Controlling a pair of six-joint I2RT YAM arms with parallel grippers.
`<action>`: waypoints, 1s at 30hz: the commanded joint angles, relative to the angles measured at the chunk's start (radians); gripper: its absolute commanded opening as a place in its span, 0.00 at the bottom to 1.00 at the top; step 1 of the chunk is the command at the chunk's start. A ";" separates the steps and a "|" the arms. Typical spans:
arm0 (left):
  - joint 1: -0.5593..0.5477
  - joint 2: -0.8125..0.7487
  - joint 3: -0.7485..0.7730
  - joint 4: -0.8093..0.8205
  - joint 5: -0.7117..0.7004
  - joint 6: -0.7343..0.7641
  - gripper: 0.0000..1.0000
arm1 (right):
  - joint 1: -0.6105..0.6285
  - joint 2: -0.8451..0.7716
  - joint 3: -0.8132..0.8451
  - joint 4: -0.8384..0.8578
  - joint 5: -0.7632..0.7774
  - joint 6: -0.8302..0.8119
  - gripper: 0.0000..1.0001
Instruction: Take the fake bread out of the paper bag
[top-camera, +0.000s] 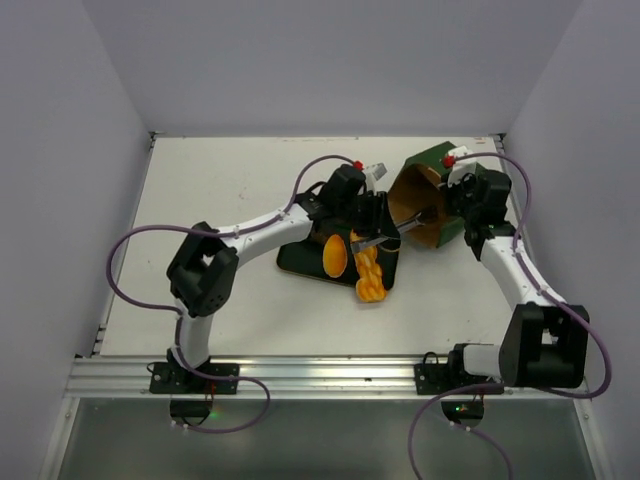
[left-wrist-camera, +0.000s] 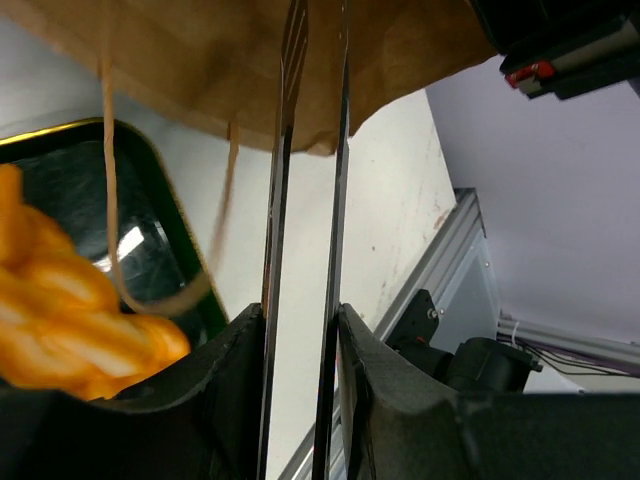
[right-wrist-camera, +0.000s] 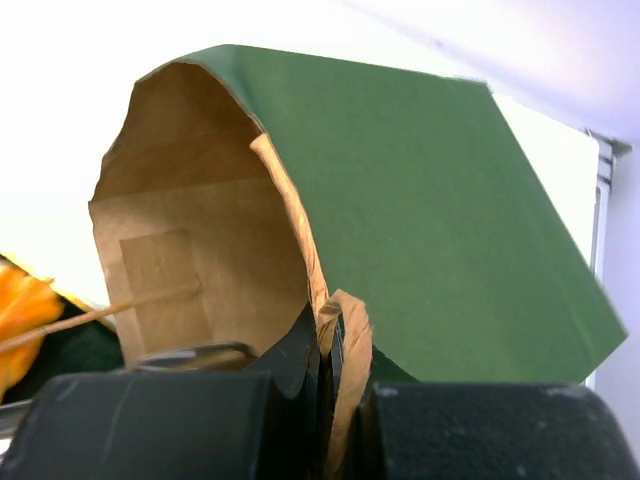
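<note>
overhead, shows the paper bag (top-camera: 428, 162) tipped on its side, mouth toward the left gripper (top-camera: 378, 238), with a braided loaf (top-camera: 369, 277) and oval roll (top-camera: 335, 255) out on the tray (top-camera: 298, 258); at the left wrist, fingers (left-wrist-camera: 283, 200) narrowly parted, holding metal tongs that reach in past the bag's rim; at the right wrist, right gripper (right-wrist-camera: 335, 360) clamped on that rim.

White worktop (top-camera: 230, 200), evenly lit, plain pale walls (top-camera: 330, 60) closing in on three sides, and an aluminium rail (top-camera: 330, 372) running along the near edge.

White left arm (top-camera: 262, 222) and right arm (top-camera: 515, 268), black joints, purple cables (top-camera: 112, 262), red wrist buttons (top-camera: 358, 164).
</note>
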 joint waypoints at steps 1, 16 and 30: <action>0.042 -0.092 -0.019 -0.043 -0.019 0.058 0.36 | -0.002 0.065 0.072 0.124 0.172 0.091 0.00; 0.108 -0.241 -0.103 -0.097 -0.031 0.224 0.33 | -0.002 0.086 0.155 -0.043 -0.058 -0.001 0.00; 0.102 -0.302 -0.151 -0.107 -0.060 0.311 0.32 | -0.001 0.232 0.329 -0.059 -0.036 0.129 0.03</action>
